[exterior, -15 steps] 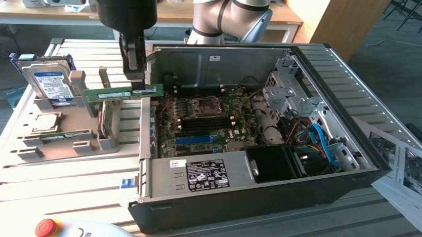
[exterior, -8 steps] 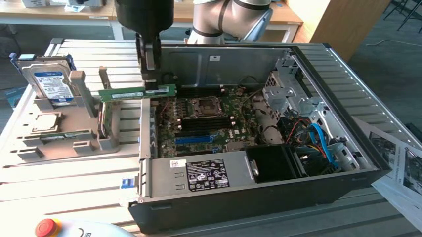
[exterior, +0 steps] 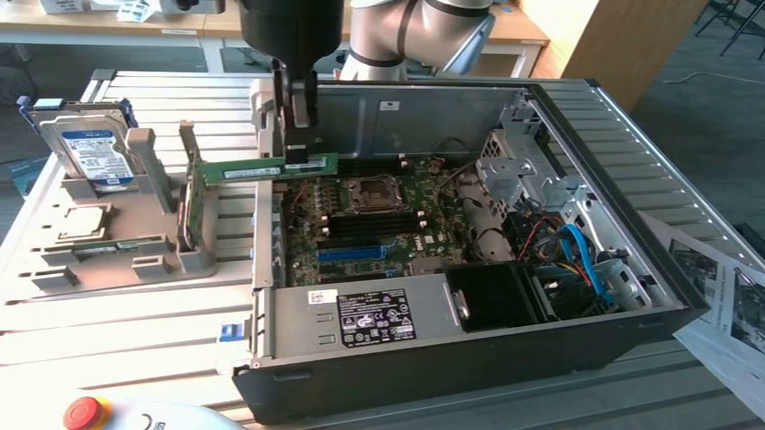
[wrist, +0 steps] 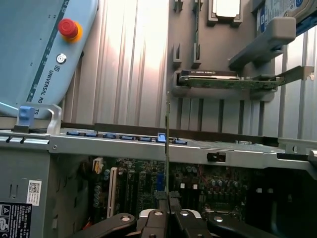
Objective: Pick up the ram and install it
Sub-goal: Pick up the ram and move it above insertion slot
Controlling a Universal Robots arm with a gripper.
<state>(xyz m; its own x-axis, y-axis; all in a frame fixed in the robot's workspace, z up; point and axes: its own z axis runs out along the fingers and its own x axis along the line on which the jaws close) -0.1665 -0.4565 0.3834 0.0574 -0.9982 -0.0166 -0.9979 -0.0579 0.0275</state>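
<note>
The ram (exterior: 257,168) is a thin green stick, held level over the near wall of the open computer case (exterior: 478,358) on the exterior view's left. My gripper (exterior: 299,154) hangs straight down and is shut on the stick's end nearest the case. The other end juts out over the grey holder. In the wrist view the ram (wrist: 167,144) shows edge-on as a thin line rising from my gripper (wrist: 168,206), whose black fingers (wrist: 159,218) pinch it. Below lies the motherboard (exterior: 371,215) with its dark slots.
A grey holder tray (exterior: 120,242) beside the case carries a silver hard drive with a blue label (exterior: 90,148) and a broader green card (exterior: 188,206) standing on edge. The teach pendant's red button (exterior: 86,412) is at the front. Papers (exterior: 729,296) lie on the exterior view's right.
</note>
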